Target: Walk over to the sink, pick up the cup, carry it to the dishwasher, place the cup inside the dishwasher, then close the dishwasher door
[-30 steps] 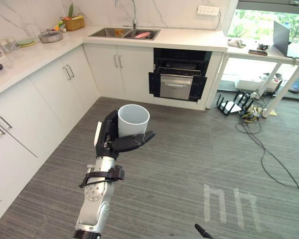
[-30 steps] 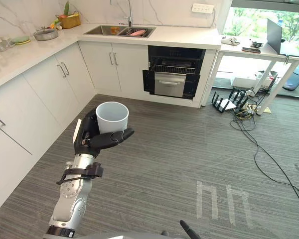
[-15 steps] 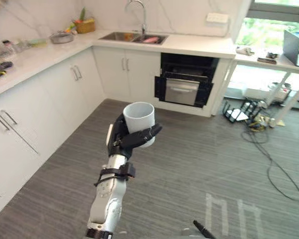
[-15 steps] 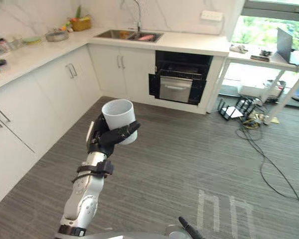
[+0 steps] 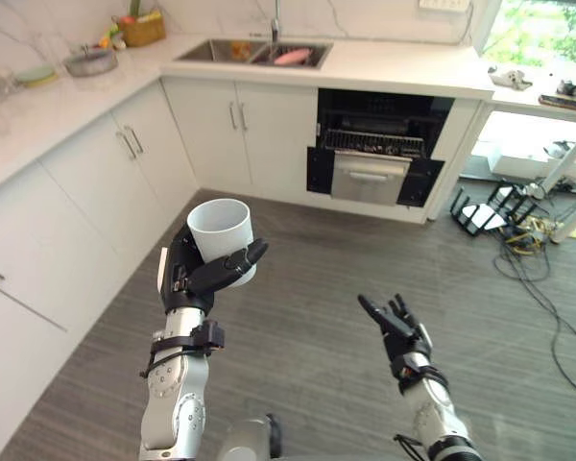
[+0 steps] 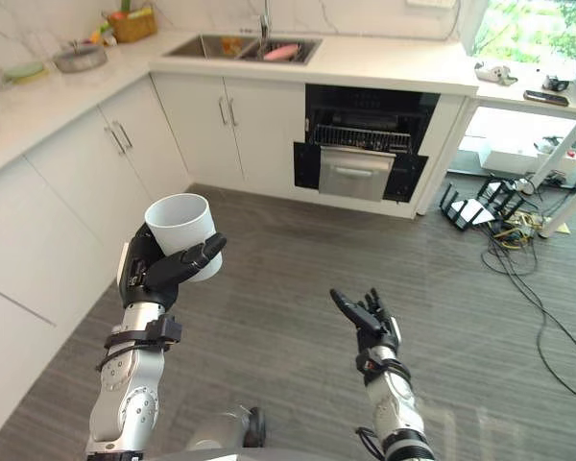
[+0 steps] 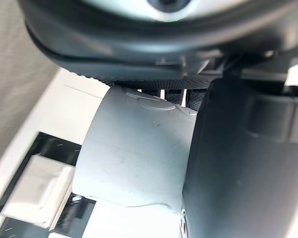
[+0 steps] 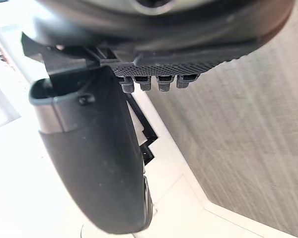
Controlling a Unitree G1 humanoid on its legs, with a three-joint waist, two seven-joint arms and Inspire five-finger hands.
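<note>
My left hand [image 5: 188, 277] is shut on a white cup [image 5: 221, 231], held upright in mid-air over the grey floor; the cup's wall [image 7: 134, 163] fills its wrist view beside the thumb. My right hand [image 5: 396, 325] hangs open and empty at the lower right, fingers straight. The dishwasher [image 5: 382, 146] stands ahead under the white counter, its door open and a metal rack [image 5: 374, 144] showing inside. The sink [image 5: 254, 53] lies in the counter to the left of it.
White cabinets [image 5: 86, 192] run along the left and back. On the counter sit a metal bowl [image 5: 88, 62] and a basket [image 5: 142, 28]. Cables [image 5: 533, 259] and a small rack [image 5: 488, 208] clutter the floor at the right, under a white table [image 5: 542, 106].
The camera has shifted and tilted down. My right hand has risen into view, open. The left hand still holds the cup, now further left in the picture.
</note>
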